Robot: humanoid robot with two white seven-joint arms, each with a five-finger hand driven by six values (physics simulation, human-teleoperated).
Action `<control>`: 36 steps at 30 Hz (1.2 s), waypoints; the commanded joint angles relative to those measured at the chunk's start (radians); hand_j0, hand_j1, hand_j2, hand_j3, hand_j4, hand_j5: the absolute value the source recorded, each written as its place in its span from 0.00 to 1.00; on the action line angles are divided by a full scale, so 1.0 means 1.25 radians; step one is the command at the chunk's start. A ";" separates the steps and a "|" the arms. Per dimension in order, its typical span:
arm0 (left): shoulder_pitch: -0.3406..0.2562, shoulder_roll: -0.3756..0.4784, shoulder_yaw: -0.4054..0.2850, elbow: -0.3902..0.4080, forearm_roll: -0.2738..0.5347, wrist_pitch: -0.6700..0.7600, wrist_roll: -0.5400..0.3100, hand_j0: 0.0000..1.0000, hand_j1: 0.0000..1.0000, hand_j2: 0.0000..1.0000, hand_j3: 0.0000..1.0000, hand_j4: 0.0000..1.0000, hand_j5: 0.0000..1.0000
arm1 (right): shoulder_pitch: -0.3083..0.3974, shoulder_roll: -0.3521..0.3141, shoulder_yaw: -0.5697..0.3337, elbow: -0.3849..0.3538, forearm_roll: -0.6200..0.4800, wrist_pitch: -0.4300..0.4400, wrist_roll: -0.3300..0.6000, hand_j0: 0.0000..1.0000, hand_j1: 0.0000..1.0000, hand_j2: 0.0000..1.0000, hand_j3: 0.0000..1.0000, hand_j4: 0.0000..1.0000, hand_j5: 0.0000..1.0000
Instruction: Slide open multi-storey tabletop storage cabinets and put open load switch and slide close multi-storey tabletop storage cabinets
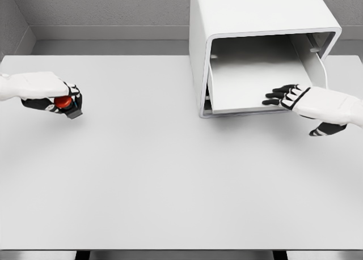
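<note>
The white storage cabinet point(255, 22) stands at the back right of the table, its front facing me and its drawer tray point(249, 81) pulled out a little. My right hand point(286, 96) rests at the drawer's front right edge, fingers spread and holding nothing. At the far left my left hand point(59, 101) is curled around the load switch point(65, 103), a small dark body with a red knob, held just above the table. Its fingers hide much of the switch.
The white table point(170, 175) stretches wide between the two hands. A grey wall runs behind the cabinet. The table's front edge lies near the bottom of the view.
</note>
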 commanded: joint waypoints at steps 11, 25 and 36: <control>0.000 0.002 0.001 -0.001 0.003 0.002 0.001 0.38 0.38 0.38 0.38 0.38 0.38 | 0.053 -0.020 -0.068 -0.019 0.016 -0.059 0.008 1.00 1.00 1.00 1.00 1.00 1.00; 0.000 0.001 0.001 -0.005 0.003 0.002 0.001 0.38 0.38 0.38 0.38 0.38 0.38 | 0.039 -0.007 -0.082 -0.025 -0.019 -0.057 0.008 1.00 1.00 1.00 1.00 1.00 1.00; -0.036 -0.013 0.000 -0.101 0.072 0.002 0.001 0.36 0.36 0.36 0.36 0.36 0.36 | 0.039 -0.008 -0.162 -0.026 -0.090 -0.093 0.008 1.00 1.00 1.00 1.00 1.00 1.00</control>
